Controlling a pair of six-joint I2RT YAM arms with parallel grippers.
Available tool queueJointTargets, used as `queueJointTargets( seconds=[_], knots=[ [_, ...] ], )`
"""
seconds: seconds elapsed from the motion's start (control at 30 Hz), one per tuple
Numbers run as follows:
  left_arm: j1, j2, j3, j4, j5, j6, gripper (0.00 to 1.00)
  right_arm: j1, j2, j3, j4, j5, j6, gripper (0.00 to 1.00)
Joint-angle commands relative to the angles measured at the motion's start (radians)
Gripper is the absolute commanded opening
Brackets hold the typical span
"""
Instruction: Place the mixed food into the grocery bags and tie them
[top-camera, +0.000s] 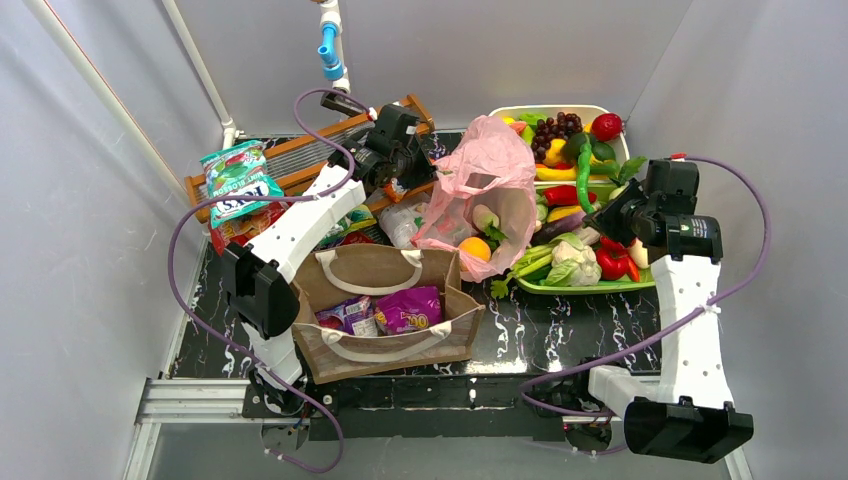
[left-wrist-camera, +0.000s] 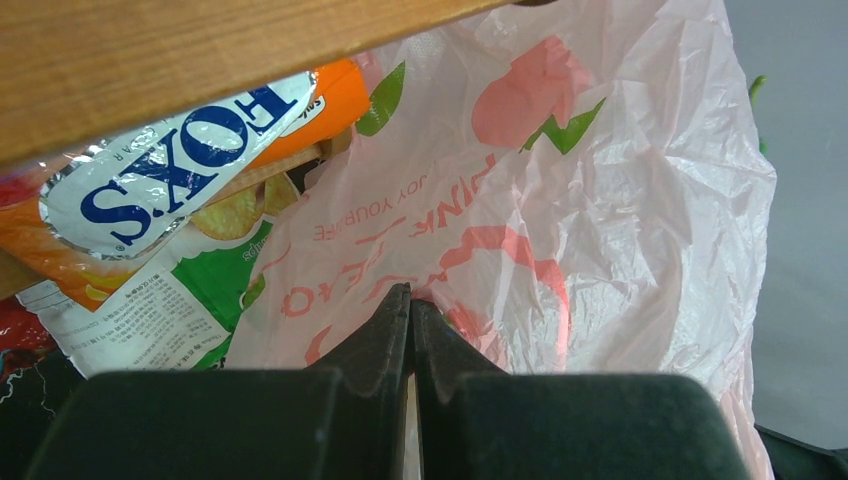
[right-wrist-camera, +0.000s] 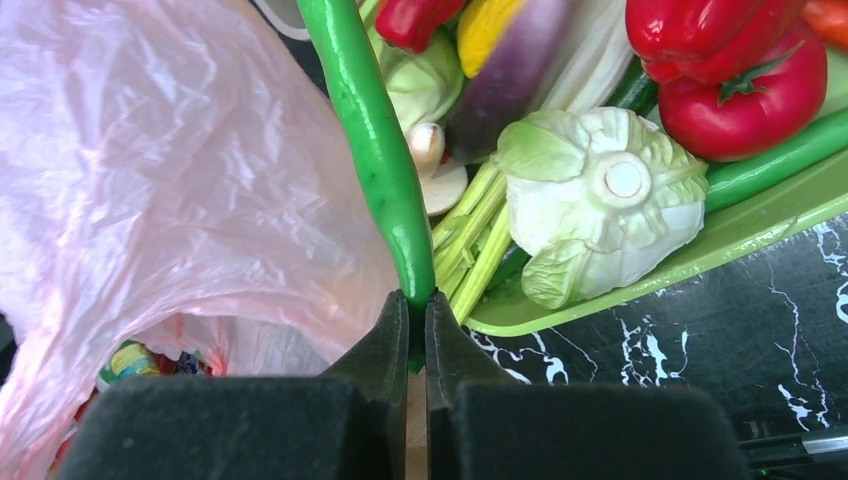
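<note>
The left pincer (left-wrist-camera: 410, 305) is fully closed, its two black tips pressed together on a fold of the thin translucent pink plastic handle bag with red fruit prints (left-wrist-camera: 580, 200). That bag sits mid-surface, its mouth gaping toward the near side, with a small orange toy fruit (top-camera: 475, 248) lying inside. Just left of the grip, on the wooden slatted rack (left-wrist-camera: 200, 50), lies a silver and orange "Fox's" foil packet (left-wrist-camera: 170, 170).

The right pincer (right-wrist-camera: 412, 310) is also closed, nipping the lower tip of a long glossy green toy chilli (right-wrist-camera: 370, 130). The chilli rises away from the tips, running along the pink bag's right side. To its right, a pale green toy cabbage (right-wrist-camera: 600, 200) and a red toy pepper (right-wrist-camera: 740, 80) rest in the light green tray (right-wrist-camera: 760, 225), which sits on the black marbled surface (right-wrist-camera: 700, 350).

On the near left stands the boxy brown tote with white loop handles (top-camera: 385, 345), open at the top, with a purple foil snack packet (top-camera: 408, 310) inside.
</note>
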Motion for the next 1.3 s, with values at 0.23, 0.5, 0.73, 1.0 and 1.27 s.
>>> queueJointTargets(
  seconds=[0.23, 0.5, 0.73, 1.0, 1.27],
  knots=[
    [0.006, -0.028, 0.040, -0.043, -0.004, -0.005, 0.00, 0.033, -0.053, 0.124, -0.038, -0.058, -0.004, 0.01],
    [0.006, -0.046, 0.033, -0.049, 0.004, -0.020, 0.00, 0.157, -0.179, 0.148, 0.083, -0.265, -0.027, 0.01],
    [0.006, -0.021, 0.072, -0.047, 0.013, -0.035, 0.00, 0.230, -0.300, 0.119, 0.117, -0.334, -0.028, 0.01],
    [0.006, 0.035, 0.178, -0.057, 0.011, -0.024, 0.00, 0.268, -0.407, 0.046, 0.098, -0.407, 0.005, 0.01],
    [0.012, 0.127, 0.309, -0.058, 0.025, -0.041, 0.00, 0.275, -0.529, -0.078, -0.054, -0.429, -0.048, 0.01]
  ],
)
